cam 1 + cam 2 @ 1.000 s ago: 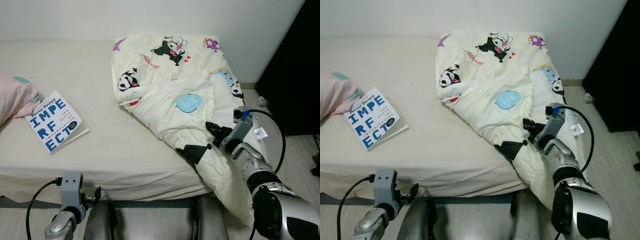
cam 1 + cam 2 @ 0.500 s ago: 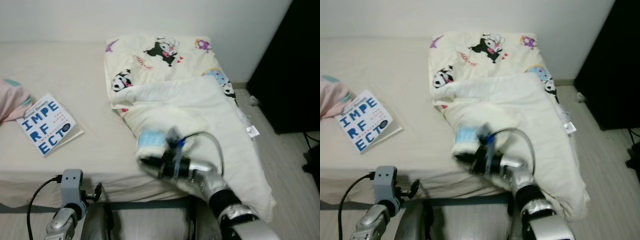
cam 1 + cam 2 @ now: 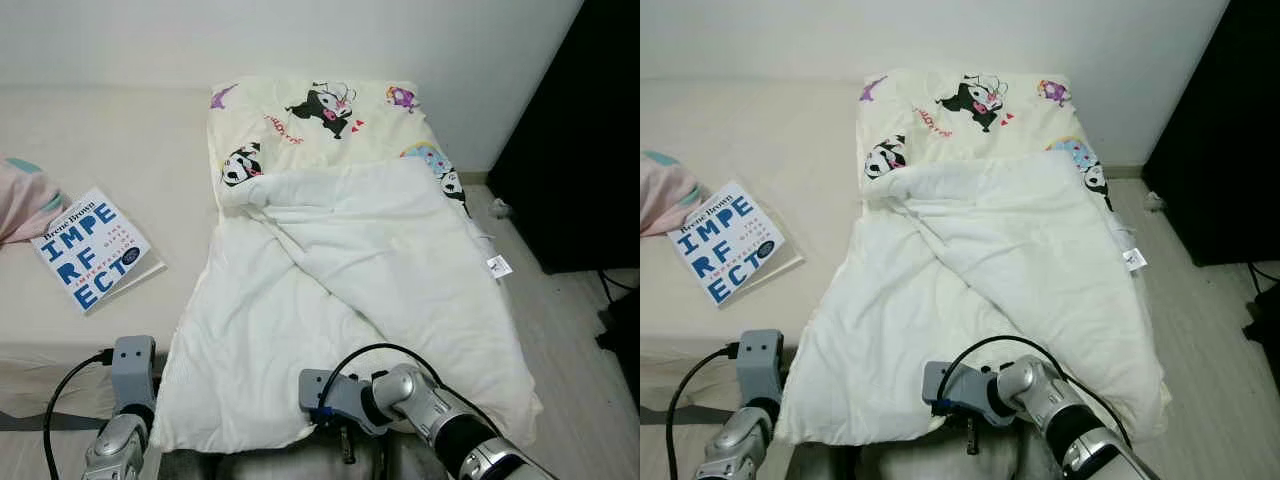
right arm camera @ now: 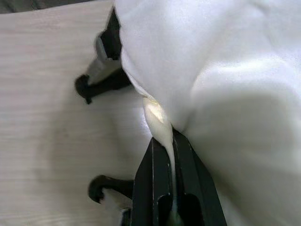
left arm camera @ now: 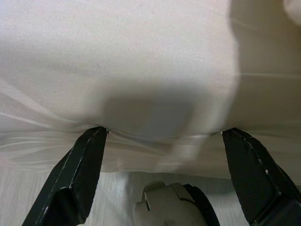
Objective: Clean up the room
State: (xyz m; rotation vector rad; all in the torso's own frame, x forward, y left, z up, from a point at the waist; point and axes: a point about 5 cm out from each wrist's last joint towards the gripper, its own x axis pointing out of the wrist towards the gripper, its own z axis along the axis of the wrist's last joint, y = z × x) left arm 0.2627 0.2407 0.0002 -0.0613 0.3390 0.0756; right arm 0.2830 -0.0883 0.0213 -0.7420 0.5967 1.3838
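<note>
Robot spreading the blanket on the bed

The right gripper (image 4: 164, 155) pinches the soft, floppy blanket (image 3: 340, 290) at its near edge; the left gripper (image 5: 164, 155) hangs open beside the bed (image 3: 120, 160).

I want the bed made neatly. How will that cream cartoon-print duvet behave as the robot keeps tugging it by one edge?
The cream cartoon-print duvet is probably floppy: it lies in soft folds and drapes over the bed's edge. It likely bunches where the right gripper pinches it, so one corner leads. It looks puffy, probably light.

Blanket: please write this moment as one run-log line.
right gripper: shut on blanket edge | left gripper: open, idle | book: on bed
</note>
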